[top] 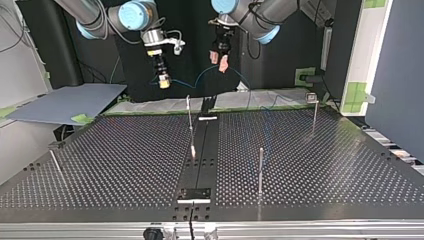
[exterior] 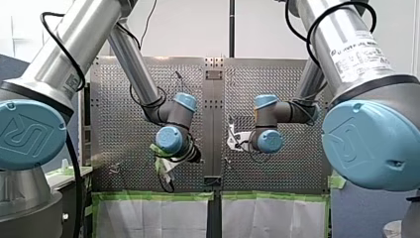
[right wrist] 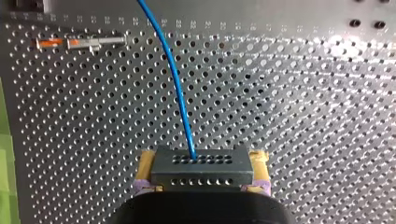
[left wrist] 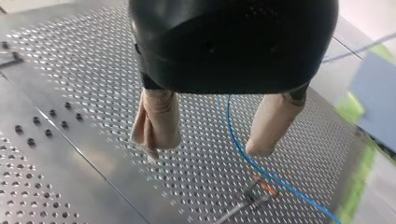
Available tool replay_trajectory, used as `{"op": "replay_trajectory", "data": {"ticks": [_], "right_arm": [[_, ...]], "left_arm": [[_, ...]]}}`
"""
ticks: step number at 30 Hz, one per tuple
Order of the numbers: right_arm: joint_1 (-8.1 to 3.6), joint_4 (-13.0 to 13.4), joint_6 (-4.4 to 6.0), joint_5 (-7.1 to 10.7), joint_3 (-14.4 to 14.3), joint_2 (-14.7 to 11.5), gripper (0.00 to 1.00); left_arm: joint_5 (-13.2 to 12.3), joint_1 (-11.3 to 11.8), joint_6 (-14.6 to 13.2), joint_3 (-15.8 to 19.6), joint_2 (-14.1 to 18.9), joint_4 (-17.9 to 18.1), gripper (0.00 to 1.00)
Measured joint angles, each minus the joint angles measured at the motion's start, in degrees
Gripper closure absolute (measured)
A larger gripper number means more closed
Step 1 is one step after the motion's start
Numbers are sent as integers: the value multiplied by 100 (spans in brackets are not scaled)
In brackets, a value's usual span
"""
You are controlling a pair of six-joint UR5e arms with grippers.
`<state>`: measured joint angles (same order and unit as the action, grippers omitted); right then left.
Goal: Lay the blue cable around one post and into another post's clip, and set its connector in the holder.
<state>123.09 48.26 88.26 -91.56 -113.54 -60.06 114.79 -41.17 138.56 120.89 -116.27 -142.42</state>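
Gripping the connector (right wrist: 201,167) in the right pincer (right wrist: 202,162), with the left pincer (left wrist: 206,148) open above the blue cable (left wrist: 235,140). Pinch it gently, keeping slack for looping a post (top: 260,169)

We are in a robotics lab. Our left arm (exterior: 49,54) and right arm (exterior: 317,29), bare metal tubes with blue joint caps, reach over a perforated metal counter (top: 325,165). Thin steel posts (top: 260,170) stand in its grid of holes, green tape (exterior: 153,196) lines its edge and holds white sheets (exterior: 153,218) there. A printed label (exterior: 359,57) sits on the right arm.
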Motion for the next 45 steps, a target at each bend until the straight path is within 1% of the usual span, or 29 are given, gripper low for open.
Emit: {"op": "replay_trajectory", "data": {"ticks": [4, 8, 12, 17, 22, 26, 30, 33, 40, 45], "right_arm": [[64, 14, 19, -2, -1, -6, 99], [103, 52, 81, -2, 0, -12, 99], [134, 79, 120, 1, 0, -24, 99], [165, 116, 199, 17, 1, -68, 99], [186, 86, 281, 29, 1, -208, 99], [201, 67, 296, 36, 0, -279, 99], [227, 65, 298, 38, -1, -297, 99], [241, 74, 307, 36, -1, -298, 99], [298, 79, 324, 33, -3, -301, 99], [356, 66, 325, 22, -6, -301, 99]], "left_arm": [[-18, 9, 189, -3, -2, 219, 0], [-26, 17, 323, 1, -3, 454, 0], [-34, 20, 441, 0, -41, 662, 0], [-160, 29, 689, -21, -280, 960, 0], [-254, 15, 933, -54, -523, 1208, 0], [-383, -20, 1131, -204, -738, 1422, 0], [-433, -45, 1316, -323, -917, 1656, 0], [-443, -54, 1421, -359, -962, 1843, 0], [-430, -41, 1533, -403, -980, 2221, 0], [-307, -7, 1730, -426, -985, 2475, 0]]}}
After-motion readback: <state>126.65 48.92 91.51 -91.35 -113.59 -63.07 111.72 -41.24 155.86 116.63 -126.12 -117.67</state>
